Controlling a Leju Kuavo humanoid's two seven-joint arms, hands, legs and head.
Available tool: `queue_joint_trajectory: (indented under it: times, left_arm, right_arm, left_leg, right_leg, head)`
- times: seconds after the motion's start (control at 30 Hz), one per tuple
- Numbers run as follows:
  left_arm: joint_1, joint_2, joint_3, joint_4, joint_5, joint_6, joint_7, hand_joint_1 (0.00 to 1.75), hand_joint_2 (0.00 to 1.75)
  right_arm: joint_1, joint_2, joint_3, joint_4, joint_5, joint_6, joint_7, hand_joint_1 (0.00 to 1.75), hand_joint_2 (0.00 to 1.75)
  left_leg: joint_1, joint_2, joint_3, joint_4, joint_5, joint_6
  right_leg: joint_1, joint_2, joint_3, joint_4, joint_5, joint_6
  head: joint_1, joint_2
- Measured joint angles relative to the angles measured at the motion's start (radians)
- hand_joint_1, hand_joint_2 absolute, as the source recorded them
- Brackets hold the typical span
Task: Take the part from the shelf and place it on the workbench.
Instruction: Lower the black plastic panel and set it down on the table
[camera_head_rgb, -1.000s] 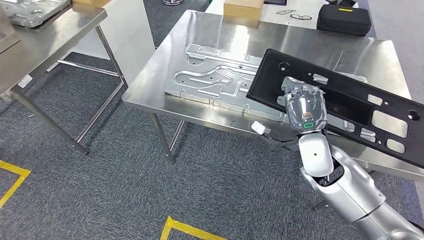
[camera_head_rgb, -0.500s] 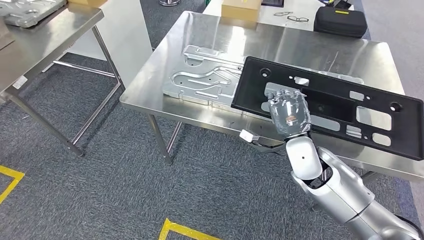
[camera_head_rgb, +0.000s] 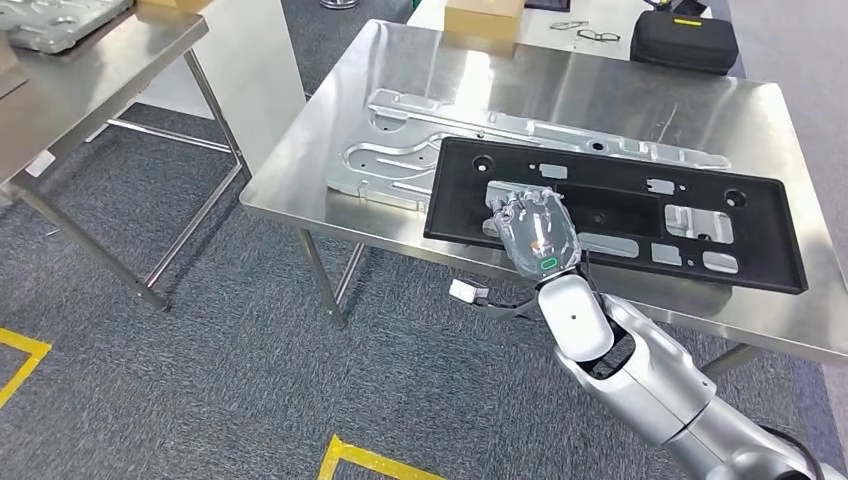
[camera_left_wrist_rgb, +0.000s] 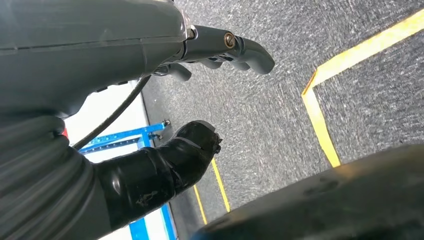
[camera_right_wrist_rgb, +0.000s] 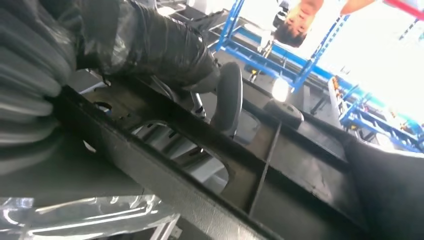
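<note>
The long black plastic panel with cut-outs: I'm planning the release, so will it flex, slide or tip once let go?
The long black plastic panel with cut-outs looks stiff: gripped by the right hand at one edge, it stays straight. It probably slides easily if lying partly on the ribbed silver metal plate and the smooth steel workbench. Tipping seems unlikely, if it is set down flat.

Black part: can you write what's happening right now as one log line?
phase: placing | right hand: grips black part | part: over workbench, held above silver plate | left hand: holds nothing
</note>
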Motion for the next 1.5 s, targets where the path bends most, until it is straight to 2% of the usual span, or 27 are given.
queue_joint_trajectory:
  times: [0.07,0.1,0.17,0.2,0.23,0.27,0.33,0.4,0.5,0.57,0.63,0.7,0.73,0.77,0.83,0.9,1.0,1.1,1.13,1.2,1.23,1.27,1.3,1.37,1.4,1.43,1.5]
  left_arm:
    - [0.001,0.000,0.000,0.000,0.001,0.002,-0.002,0.00,1.75]
    - [0.001,0.001,0.000,0.000,0.001,0.003,-0.002,0.00,1.75]
    - [0.002,0.001,0.000,0.000,0.001,0.003,-0.003,0.00,1.75]
    - [0.001,0.001,0.000,0.000,0.001,0.003,-0.003,0.00,1.75]
    - [0.001,0.001,0.000,0.000,0.001,0.003,-0.004,0.00,1.75]
    - [0.001,0.001,0.000,0.000,0.002,0.004,-0.005,0.00,1.75]
    - [0.001,0.001,0.000,0.000,0.002,0.005,-0.006,0.00,1.75]
    - [0.002,0.001,0.000,0.000,0.004,0.006,-0.009,0.00,1.75]
    - [0.002,0.002,0.001,0.000,0.009,0.008,-0.013,0.00,1.75]
    - [0.003,0.001,0.001,0.000,0.010,0.009,-0.014,0.00,1.75]
    - [0.003,0.001,0.001,0.000,0.011,0.011,-0.014,0.00,1.75]
    - [0.003,0.001,0.002,0.000,0.012,0.012,-0.016,0.00,1.75]
    - [0.003,0.001,0.002,0.000,0.012,0.014,-0.016,0.00,1.75]
    - [0.003,0.001,0.002,0.000,0.012,0.015,-0.017,0.00,1.75]
    - [0.003,0.001,0.003,0.000,0.012,0.016,-0.017,0.00,1.75]
    - [0.004,-0.001,0.003,0.000,0.013,0.016,-0.018,0.00,1.75]
    - [0.003,-0.002,0.004,0.000,0.014,0.016,-0.019,0.00,1.75]
    - [0.003,-0.002,0.005,0.000,0.014,0.016,-0.020,0.00,1.75]
    - [0.004,-0.001,0.005,0.000,0.014,0.016,-0.020,0.00,1.75]
    - [0.005,-0.001,0.005,0.000,0.014,0.016,-0.020,0.00,1.75]
    - [0.005,-0.001,0.005,0.000,0.014,0.016,-0.021,0.00,1.75]
    - [0.005,0.000,0.006,0.000,0.015,0.016,-0.021,0.00,1.75]
    - [0.005,0.000,0.006,0.000,0.015,0.016,-0.022,0.00,1.75]
    - [0.006,0.001,0.006,0.000,0.015,0.016,-0.023,0.00,1.75]
    - [0.007,0.002,0.006,0.000,0.015,0.016,-0.024,0.00,1.75]
    - [0.007,0.002,0.006,0.000,0.015,0.016,-0.024,0.00,1.75]
    - [0.006,0.003,0.007,0.000,0.015,0.016,-0.025,0.00,1.75]
  right_arm:
    - [0.000,0.003,0.000,-0.004,0.000,0.004,-0.001,1.75,1.75]
    - [-0.001,0.005,0.000,-0.006,0.000,0.005,-0.001,1.75,1.75]
    - [0.000,0.010,0.000,-0.008,0.000,0.005,-0.001,1.75,1.75]
    - [0.002,0.012,0.000,-0.008,0.000,0.005,-0.001,1.75,1.75]
    - [0.004,0.013,0.000,-0.008,0.000,0.005,-0.002,1.75,1.75]
    - [0.005,0.014,0.000,-0.008,0.000,0.005,-0.002,1.75,1.75]
    - [0.006,0.015,0.000,-0.009,0.000,0.005,-0.009,1.75,1.75]
    - [0.006,0.016,0.000,-0.010,0.000,0.006,-0.017,1.75,1.75]
    - [0.007,0.017,0.000,-0.015,0.000,0.010,-0.022,1.75,1.75]
    - [0.007,0.017,-0.001,-0.020,0.000,0.011,-0.027,1.75,1.75]
    - [0.007,0.017,-0.002,-0.023,0.000,0.014,-0.032,1.75,1.75]
    - [0.011,0.017,-0.003,-0.025,0.000,0.021,-0.037,1.75,1.75]
    - [0.015,0.017,-0.003,-0.026,0.000,0.026,-0.039,1.75,1.75]
    - [0.018,0.017,-0.003,-0.027,0.000,0.029,-0.040,1.75,1.75]
    - [0.020,0.017,-0.006,-0.030,0.000,0.031,-0.043,1.75,1.75]
    - [0.018,0.017,-0.012,-0.036,0.000,0.031,-0.045,1.75,1.75]
    - [0.018,0.017,-0.016,-0.043,0.000,0.032,-0.050,1.75,1.75]
    - [0.020,0.017,-0.024,-0.047,0.000,0.033,-0.049,1.75,1.75]
    - [0.019,0.017,-0.027,-0.049,0.000,0.033,-0.049,1.75,1.75]
    - [0.019,0.018,-0.029,-0.051,0.000,0.037,-0.051,1.75,1.75]
    - [0.022,0.018,-0.029,-0.052,0.000,0.039,-0.052,1.75,1.75]
    - [0.025,0.018,-0.029,-0.052,0.000,0.041,-0.053,1.75,1.75]
    - [0.028,0.018,-0.029,-0.052,0.000,0.042,-0.054,1.75,1.75]
    - [0.030,0.018,-0.030,-0.053,0.000,0.044,-0.057,1.75,1.75]
    - [0.029,0.018,-0.032,-0.055,0.000,0.045,-0.058,1.75,1.75]
    - [0.028,0.018,-0.034,-0.057,0.000,0.045,-0.059,1.75,1.75]
    - [0.028,0.018,-0.037,-0.061,0.000,0.046,-0.064,1.75,1.75]
  left_leg:
    - [0.000,0.000,-0.008,0.024,-0.021,-0.009]
    - [0.000,0.000,-0.026,0.066,-0.047,-0.013]
    - [0.004,-0.001,-0.088,0.200,-0.111,-0.019]
    - [0.005,-0.001,-0.118,0.259,-0.130,-0.021]
    - [0.006,-0.001,-0.134,0.288,-0.130,-0.022]
    - [0.006,-0.001,-0.131,0.276,-0.111,-0.023]
    - [0.009,-0.001,-0.077,0.156,-0.041,-0.021]
    - [0.008,-0.002,-0.023,0.043,-0.002,-0.016]
    - [0.005,-0.004,-0.012,0.016,-0.002,-0.003]
    - [0.006,-0.003,-0.009,0.009,0.002,0.009]
    - [0.008,-0.002,-0.006,0.005,0.003,0.018]
    - [0.007,-0.001,-0.005,0.005,0.001,0.022]
    - [0.006,-0.002,-0.004,0.006,0.000,0.023]
    - [0.005,-0.002,-0.002,0.006,-0.002,0.024]
    - [0.004,-0.005,0.005,0.006,-0.007,0.023]
    - [0.000,-0.005,0.011,0.006,-0.013,0.019]
    - [0.000,-0.003,0.012,0.003,-0.016,0.006]
    - [-0.001,-0.003,0.006,0.030,-0.039,-0.007]
    - [0.000,-0.003,-0.014,0.074,-0.061,-0.011]
    - [0.003,-0.004,-0.082,0.199,-0.105,-0.018]
    - [0.005,-0.003,-0.114,0.245,-0.111,-0.021]
    - [0.006,-0.003,-0.130,0.259,-0.098,-0.024]
    - [0.008,-0.003,-0.127,0.234,-0.067,-0.025]
    - [0.011,-0.003,-0.081,0.115,0.009,-0.025]
    - [0.011,-0.003,-0.058,0.059,0.030,-0.023]
    - [0.010,-0.004,-0.044,0.027,0.036,-0.020]
    - [0.006,-0.006,-0.038,0.012,0.026,-0.010]
  right_leg:
    - [-0.006,0.000,0.007,-0.011,0.004,-0.013]
    - [-0.009,-0.001,0.010,-0.015,0.007,-0.019]
    - [-0.009,0.000,0.011,-0.016,0.007,-0.025]
    - [-0.008,0.000,0.011,-0.015,0.006,-0.026]
    - [-0.008,0.000,0.011,-0.013,0.005,-0.026]
    - [-0.008,0.001,0.011,-0.011,0.003,-0.026]
    - [-0.009,0.003,0.012,-0.004,-0.003,-0.021]
    - [-0.005,0.005,0.009,0.005,-0.009,-0.012]
    - [-0.003,0.006,0.006,0.007,-0.010,0.004]
    - [-0.007,0.005,-0.002,0.026,-0.025,0.014]
    - [-0.009,0.004,-0.045,0.116,-0.075,0.023]
    - [-0.009,0.003,-0.112,0.247,-0.127,0.028]
    - [-0.009,0.003,-0.134,0.284,-0.131,0.028]
    - [-0.008,0.003,-0.138,0.285,-0.116,0.026]
    - [-0.005,0.003,-0.091,0.174,-0.041,0.015]
    - [0.003,0.000,-0.030,0.048,0.006,-0.001]
    - [0.011,-0.001,-0.007,0.000,0.004,-0.015]
    - [-0.002,0.000,0.019,-0.028,0.009,-0.025]
    - [-0.005,0.000,0.028,-0.035,0.009,-0.028]
    - [-0.004,0.000,0.039,-0.038,0.003,-0.032]
    - [-0.004,0.000,0.043,-0.037,-0.002,-0.032]
    - [-0.005,0.001,0.048,-0.035,-0.007,-0.031]
    - [-0.006,0.002,0.053,-0.032,-0.014,-0.029]
    - [-0.008,0.004,0.064,-0.024,-0.030,-0.021]
    - [-0.007,0.005,0.065,-0.017,-0.038,-0.015]
    - [-0.006,0.006,0.064,-0.012,-0.044,-0.009]
    - [-0.003,0.006,0.060,-0.009,-0.050,0.002]
  head:
    - [0.000,0.000]
    - [0.000,0.000]
    - [0.000,0.000]
    - [0.000,0.000]
    - [0.000,0.000]
    - [0.000,0.000]
    - [0.000,0.000]
    - [0.000,0.000]
    - [0.000,0.000]
    - [0.000,0.000]
    - [0.000,0.000]
    - [0.000,0.000]
    - [0.000,0.000]
    - [0.000,0.000]
    - [0.000,0.000]
    - [0.000,0.000]
    - [0.001,0.000]
    - [0.000,0.000]
    - [0.000,0.000]
    - [0.000,0.000]
    - [0.000,0.000]
    - [0.000,0.000]
    - [0.000,0.000]
    - [0.000,0.000]
    - [0.000,0.000]
    - [0.000,0.000]
    - [0.000,0.000]
